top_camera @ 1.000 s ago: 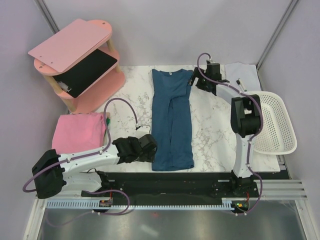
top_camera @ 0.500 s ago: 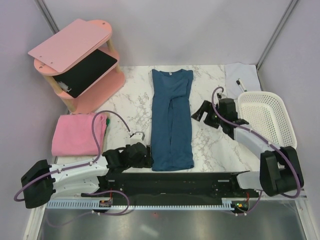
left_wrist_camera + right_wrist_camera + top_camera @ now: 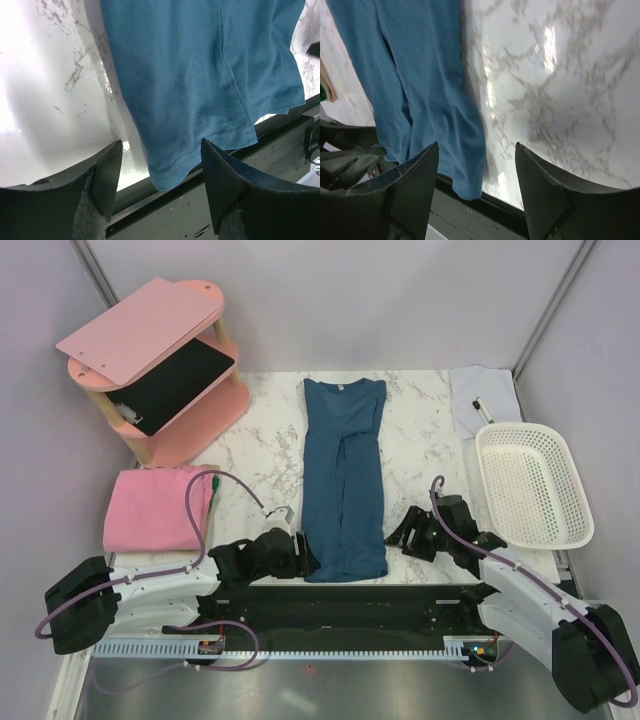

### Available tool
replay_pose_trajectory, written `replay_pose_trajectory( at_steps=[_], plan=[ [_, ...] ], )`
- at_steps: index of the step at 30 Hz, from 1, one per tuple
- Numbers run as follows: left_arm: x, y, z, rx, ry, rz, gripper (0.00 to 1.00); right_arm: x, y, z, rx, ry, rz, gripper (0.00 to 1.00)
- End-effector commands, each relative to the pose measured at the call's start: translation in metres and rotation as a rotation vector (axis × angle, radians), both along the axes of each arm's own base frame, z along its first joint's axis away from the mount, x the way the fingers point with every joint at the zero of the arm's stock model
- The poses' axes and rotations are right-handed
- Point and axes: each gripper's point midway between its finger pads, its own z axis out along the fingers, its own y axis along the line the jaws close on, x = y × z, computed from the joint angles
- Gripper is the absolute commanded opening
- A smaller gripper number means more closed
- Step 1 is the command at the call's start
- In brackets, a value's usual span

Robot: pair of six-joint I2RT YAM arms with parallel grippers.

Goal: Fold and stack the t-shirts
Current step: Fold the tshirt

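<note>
Teal t-shirt (image 3: pixel 345 480) flat on worktop (image 3: pixel 425 455); left tool (image 3: pixel 302 554) and right tool (image 3: pixel 402 537) flank near hem, fingers apart, gripping nothing.

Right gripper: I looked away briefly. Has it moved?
Yes. The right gripper came toward the near edge of the table, from beyond the far rim of the white basket to beside its near end.

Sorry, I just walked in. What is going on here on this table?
Two robot arms are working on a dark teal-blue cloth t-shirt, which lies on the marble table folded into a long narrow strip. The left gripper and the right gripper are low at the two near corners of its hem, both open and holding nothing. A pink cloth t-shirt lies folded at the left side.
</note>
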Motion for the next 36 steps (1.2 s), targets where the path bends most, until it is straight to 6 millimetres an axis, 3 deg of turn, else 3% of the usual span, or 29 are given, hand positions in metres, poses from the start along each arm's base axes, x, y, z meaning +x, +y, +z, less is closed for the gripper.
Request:
replay_pose_trajectory(
  at_steps=[1,6,10,11,17,19,20,22,23,28,30,32,33,36],
  plan=[
    [-0.002,-0.012,0.007,-0.058,0.03,0.003,0.69,-0.029,0.001,-0.011,0.05,0.1,-0.031,0.69],
    [-0.004,-0.014,0.001,-0.038,0.059,-0.002,0.63,-0.048,0.005,-0.023,0.089,0.131,-0.021,0.67],
    [-0.005,-0.015,-0.002,-0.026,0.071,-0.008,0.53,-0.053,0.015,-0.028,0.134,0.156,-0.013,0.62],
    [-0.005,-0.015,-0.003,-0.025,0.071,-0.008,0.47,-0.057,0.018,-0.029,0.131,0.164,0.002,0.61],
    [-0.003,-0.011,-0.002,-0.025,0.057,0.01,0.36,-0.065,0.025,-0.038,0.114,0.18,0.028,0.52],
    [-0.003,-0.009,-0.002,-0.021,0.055,0.014,0.28,-0.064,0.028,-0.038,0.128,0.175,0.026,0.41],
    [-0.003,-0.009,-0.002,-0.021,0.055,0.013,0.17,-0.066,0.031,-0.038,0.135,0.178,0.041,0.29],
    [-0.003,-0.009,-0.002,-0.017,0.054,0.014,0.07,-0.064,0.035,-0.037,0.139,0.167,0.053,0.15],
    [-0.003,-0.008,-0.001,-0.015,0.055,0.014,0.02,-0.064,0.037,-0.036,0.138,0.159,0.065,0.02],
    [-0.001,-0.009,0.011,-0.024,0.038,0.016,0.02,-0.051,0.045,-0.01,0.148,0.057,0.087,0.0],
    [0.006,-0.013,0.03,-0.047,0.002,0.016,0.02,-0.039,0.048,0.013,0.151,-0.015,0.088,0.0],
    [0.01,-0.009,0.037,-0.002,-0.023,0.016,0.02,-0.032,0.048,0.025,0.129,-0.074,0.106,0.0],
    [0.016,-0.015,0.053,-0.015,-0.05,0.015,0.02,-0.024,0.051,0.039,0.129,-0.111,0.109,0.0],
    [0.028,-0.017,0.073,0.029,-0.102,0.01,0.02,-0.006,0.053,0.058,0.081,-0.194,0.127,0.0]
  ],
)
